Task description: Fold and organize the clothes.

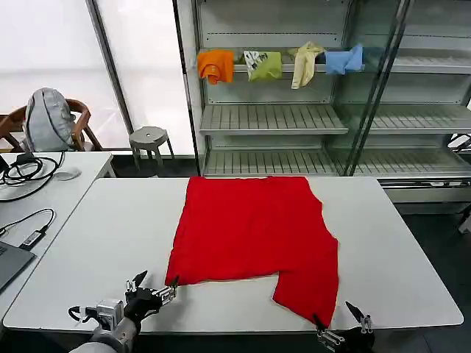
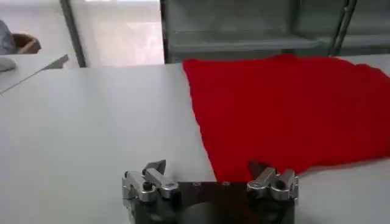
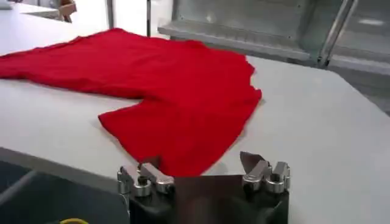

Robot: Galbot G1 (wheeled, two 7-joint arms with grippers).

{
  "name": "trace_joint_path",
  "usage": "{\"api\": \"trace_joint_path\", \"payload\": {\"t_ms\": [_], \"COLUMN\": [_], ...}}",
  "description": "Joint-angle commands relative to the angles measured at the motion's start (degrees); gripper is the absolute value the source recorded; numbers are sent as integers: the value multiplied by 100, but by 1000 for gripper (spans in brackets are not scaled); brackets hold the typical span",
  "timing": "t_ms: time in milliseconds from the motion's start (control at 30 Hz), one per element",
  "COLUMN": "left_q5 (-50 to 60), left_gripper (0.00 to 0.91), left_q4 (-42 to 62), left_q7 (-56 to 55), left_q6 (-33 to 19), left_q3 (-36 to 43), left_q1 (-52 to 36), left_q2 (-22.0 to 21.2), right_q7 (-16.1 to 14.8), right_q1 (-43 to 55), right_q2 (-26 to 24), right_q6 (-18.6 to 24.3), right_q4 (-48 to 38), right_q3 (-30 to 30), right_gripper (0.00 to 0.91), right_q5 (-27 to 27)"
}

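Observation:
The red T-shirt (image 1: 254,235) lies spread flat on the white table (image 1: 110,243), plain side up, with one sleeve reaching toward the near right edge. My left gripper (image 1: 155,283) stands open at the shirt's near left corner, one fingertip over the red cloth (image 2: 286,115) and the other over bare table. At the table's near right edge my right gripper (image 1: 340,315) is open, one fingertip over the sleeve's tip (image 3: 177,131). In the wrist views the left gripper (image 2: 209,167) and the right gripper (image 3: 201,162) hold nothing between their fingers.
A metal shelf rack (image 1: 294,118) stands behind the table with small orange (image 1: 215,65), green (image 1: 263,65), cream (image 1: 305,62) and blue (image 1: 344,60) garments on a rail. A second table (image 1: 44,191) with cables sits at the left, beside a stool (image 1: 149,140).

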Motion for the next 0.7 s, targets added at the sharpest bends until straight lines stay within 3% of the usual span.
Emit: {"api": "trace_joint_path", "payload": {"t_ms": [33, 67, 100, 133, 167, 400, 700], "left_q5": [15, 14, 28, 85, 117, 189, 187], "left_gripper": [907, 907, 856, 252, 30, 30, 30], "left_q4": [252, 238, 215, 200, 194, 143, 114], "left_q7": [-6, -7, -8, -10, -9, 79, 114], "left_q6": [55, 56, 55, 55, 55, 55, 55], "left_q3": [-17, -14, 1, 11, 18, 45, 48], "left_q1": [-81, -70, -40, -32, -23, -18, 11], "left_q2": [17, 22, 24, 21, 17, -17, -20], "right_q7": [24, 30, 54, 70, 74, 33, 6], "right_q1": [-70, -63, -52, -45, -43, -33, 2], "right_q2": [30, 29, 28, 32, 34, 10, 28], "right_q6": [-16, -19, -36, -72, -85, -278, -223], "right_q4": [17, 18, 18, 19, 23, 25, 21], "right_q3": [-14, -22, -35, -41, -44, -118, -175], "right_gripper": [907, 907, 645, 131, 0, 0, 0], "right_q5": [-45, -45, -46, -51, -55, -32, 39]}}
